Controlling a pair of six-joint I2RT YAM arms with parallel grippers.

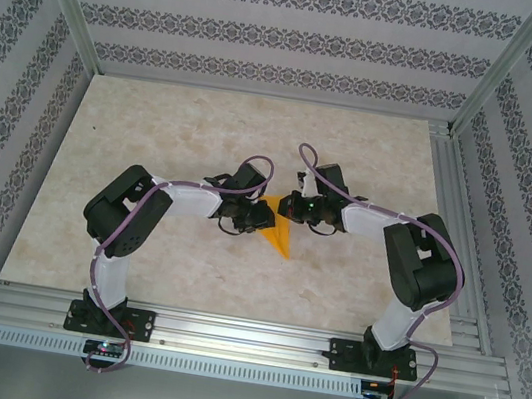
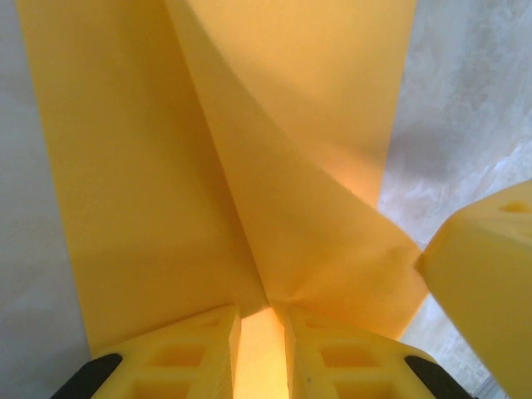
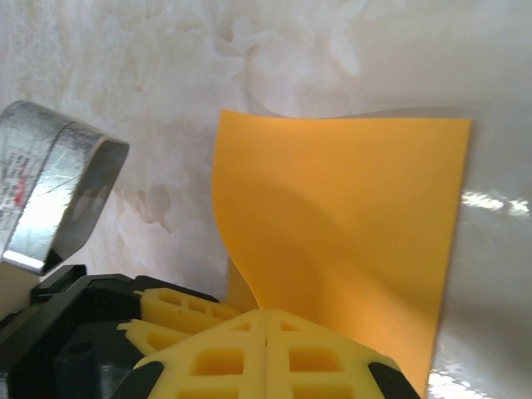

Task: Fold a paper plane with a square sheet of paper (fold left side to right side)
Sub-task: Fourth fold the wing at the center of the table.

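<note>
Orange-yellow paper (image 1: 281,237) lies mid-frame on the table (image 1: 154,141), partly lifted. The left claw (image 2: 262,324) is part open at a raised ridge, likely to anchor it; the right claw (image 3: 266,320) is clenched on a lifted edge, probably to carry it across

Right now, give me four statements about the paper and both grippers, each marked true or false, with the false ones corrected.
1. The right gripper is shut on the orange-yellow paper. True.
2. The paper lies completely flat on the table. False: part of it curls up off the surface.
3. The left gripper sits far from the paper. False: its fingertips are at the paper, where the creases converge.
4. Both grippers meet near the table's middle. True.
</note>
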